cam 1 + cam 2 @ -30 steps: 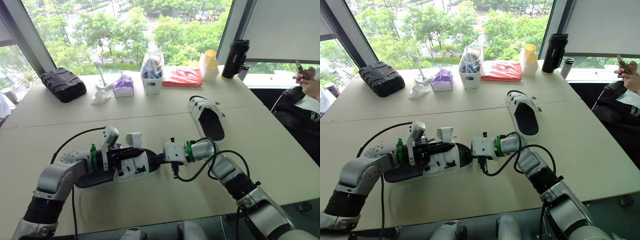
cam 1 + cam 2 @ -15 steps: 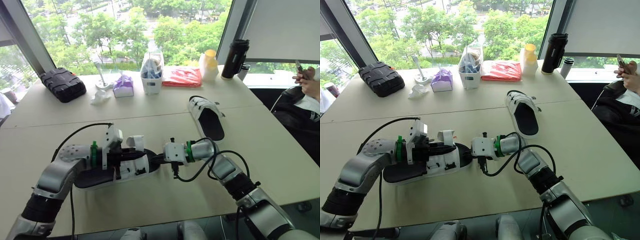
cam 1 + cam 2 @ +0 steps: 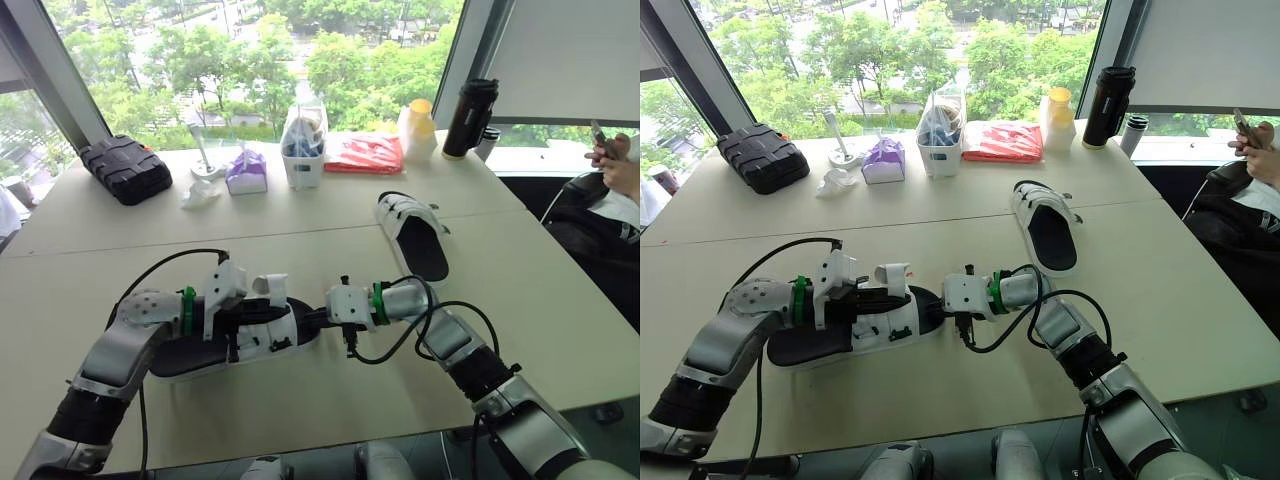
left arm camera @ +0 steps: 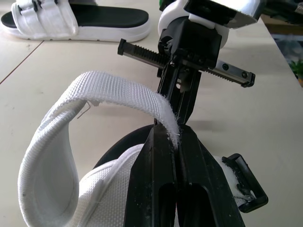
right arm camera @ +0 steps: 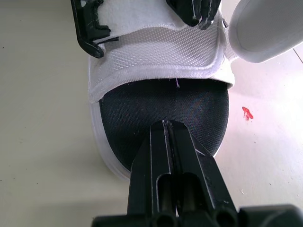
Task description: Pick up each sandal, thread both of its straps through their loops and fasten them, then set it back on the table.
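Since a second ago your left forearm has shifted up and to the right in the frame, while both sandals lie where they were.

In the left eye view, the near sandal (image 3: 205, 358) lies on the tabletop (image 3: 330, 400) at lower left of centre. The left tool (image 3: 268, 307) is over its straps and the right tool (image 3: 312, 318) is at its toe. The far sandal (image 3: 415, 236) lies right of centre, well apart.

In the left wrist view, your left tool (image 4: 175, 135) is clenched on the tip of the white strap (image 4: 113, 87), which arches up from the sandal. A black buckle (image 4: 244, 188) sits at lower right.

In the right wrist view, your right tool (image 5: 166, 125) is clenched on nothing. Its tip rests on the black footbed at the sandal's toe.
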Available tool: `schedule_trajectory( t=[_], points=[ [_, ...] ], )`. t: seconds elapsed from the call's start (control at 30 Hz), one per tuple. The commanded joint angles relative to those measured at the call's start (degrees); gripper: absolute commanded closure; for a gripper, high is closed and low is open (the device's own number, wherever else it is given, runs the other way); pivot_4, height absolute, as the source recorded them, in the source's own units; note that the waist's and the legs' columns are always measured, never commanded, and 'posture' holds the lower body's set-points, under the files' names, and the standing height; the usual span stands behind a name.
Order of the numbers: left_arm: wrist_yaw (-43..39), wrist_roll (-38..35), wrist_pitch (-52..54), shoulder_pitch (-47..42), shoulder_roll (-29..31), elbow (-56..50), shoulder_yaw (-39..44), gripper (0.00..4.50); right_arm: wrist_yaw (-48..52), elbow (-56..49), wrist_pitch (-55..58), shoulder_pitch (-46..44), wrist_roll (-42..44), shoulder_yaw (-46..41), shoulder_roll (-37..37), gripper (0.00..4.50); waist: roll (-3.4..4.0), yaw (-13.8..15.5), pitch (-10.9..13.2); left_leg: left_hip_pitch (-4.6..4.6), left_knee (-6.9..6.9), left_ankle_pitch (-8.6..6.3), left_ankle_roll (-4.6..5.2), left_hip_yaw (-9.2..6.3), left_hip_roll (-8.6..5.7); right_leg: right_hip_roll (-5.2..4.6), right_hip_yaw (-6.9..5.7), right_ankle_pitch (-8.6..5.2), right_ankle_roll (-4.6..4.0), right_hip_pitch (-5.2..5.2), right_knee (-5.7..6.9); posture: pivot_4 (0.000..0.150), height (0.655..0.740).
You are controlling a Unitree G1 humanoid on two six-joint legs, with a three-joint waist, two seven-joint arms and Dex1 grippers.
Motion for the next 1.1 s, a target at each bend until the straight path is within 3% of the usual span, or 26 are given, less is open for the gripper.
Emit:
schedule_trajectory(
  t=[0.03,0.67,1.1],
  points=[
    [-0.92,-0.72,-1.88,0.77,-0.39,-1.99,0.49,4.47,0.11,-0.40,0.56,0.74,-0.91,1.11,0.26,4.50,0.00,0.02,0.00,0.00,0.00,0.00,0.00,0.00,0.00,0.00,0.00,0.00,0.00,0.00,0.00,0.150,0.7400],
    [-2.40,-2.53,-11.42,5.01,-3.95,-0.45,2.15,4.47,-0.01,-0.98,0.82,1.01,-0.99,1.29,0.31,4.50,0.00,0.04,0.00,0.00,0.00,0.00,0.00,0.01,0.00,0.00,0.00,0.00,0.00,0.00,0.00,0.150,0.7400],
    [-4.05,-0.32,-29.28,4.16,-9.06,10.16,3.41,4.47,0.08,-1.14,1.08,0.96,-0.88,1.27,0.32,4.50,0.00,0.11,-0.01,0.00,0.01,0.00,0.00,0.02,0.00,-0.01,0.00,0.00,0.00,0.00,0.00,0.150,0.7400]
  ],
)
